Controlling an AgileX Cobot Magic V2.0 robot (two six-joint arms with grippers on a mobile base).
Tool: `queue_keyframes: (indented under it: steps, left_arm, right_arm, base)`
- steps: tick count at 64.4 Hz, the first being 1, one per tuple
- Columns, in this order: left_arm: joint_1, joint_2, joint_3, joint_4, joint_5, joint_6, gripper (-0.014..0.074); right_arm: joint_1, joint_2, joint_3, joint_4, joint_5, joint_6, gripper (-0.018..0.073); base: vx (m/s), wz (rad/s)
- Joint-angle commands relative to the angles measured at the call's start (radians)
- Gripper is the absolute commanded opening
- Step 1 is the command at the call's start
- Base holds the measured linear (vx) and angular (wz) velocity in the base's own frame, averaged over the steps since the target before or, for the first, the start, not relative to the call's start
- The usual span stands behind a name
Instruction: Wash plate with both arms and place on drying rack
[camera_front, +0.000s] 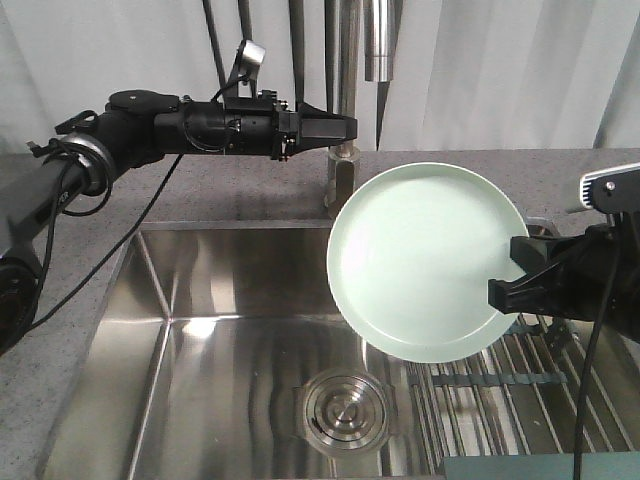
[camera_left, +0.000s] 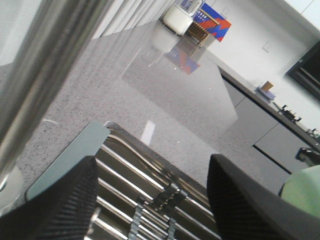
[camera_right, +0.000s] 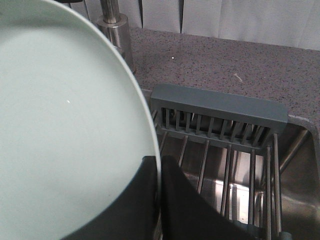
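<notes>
exterior front view, right tool (camera_front: 505, 290) clamped on plate (camera_front: 425, 260) rim above sink (camera_front: 200, 290), left tool (camera_left: 152, 165) apart beside faucet (camera_front: 345, 170)

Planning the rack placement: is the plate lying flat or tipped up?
Tipped up, nearly on edge. The right end effector pinches the plate by its rim, face toward the front camera, raised above the drying rack.

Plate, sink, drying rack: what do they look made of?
Plate: matte pale green, no glare; plastic or matte ceramic, can't tell. Sink: brushed steel, streaky reflections. Drying rack: shiny metal rods, dull grey-teal end bar, likely plastic or silicone.
</notes>
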Motion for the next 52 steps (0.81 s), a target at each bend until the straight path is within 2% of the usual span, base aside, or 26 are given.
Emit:
queue_keyframes:
  steps: [1, 22, 52]
  left_arm:
    - [-0.002, -0.066, -0.033, -0.027, 0.001, 0.005, 0.0463]
    - [-0.020, -0.011, -0.033, -0.082, 0.038, 0.000, 0.0463]
    - [-0.022, 0.007, -0.032, -0.089, 0.073, -0.029, 0.0463]
  right_arm:
    - [-0.004, -0.020, -0.026, 0.001, -0.069, -0.001, -0.0009]
    - [-0.004, -0.020, -0.026, 0.001, -0.069, -0.001, -0.0009]
    - [-0.004, -0.020, -0.026, 0.001, -0.069, -0.001, -0.0009]
  base:
    - [0.00, 0.00]
    - [0.00, 0.00]
    - [0.00, 0.00]
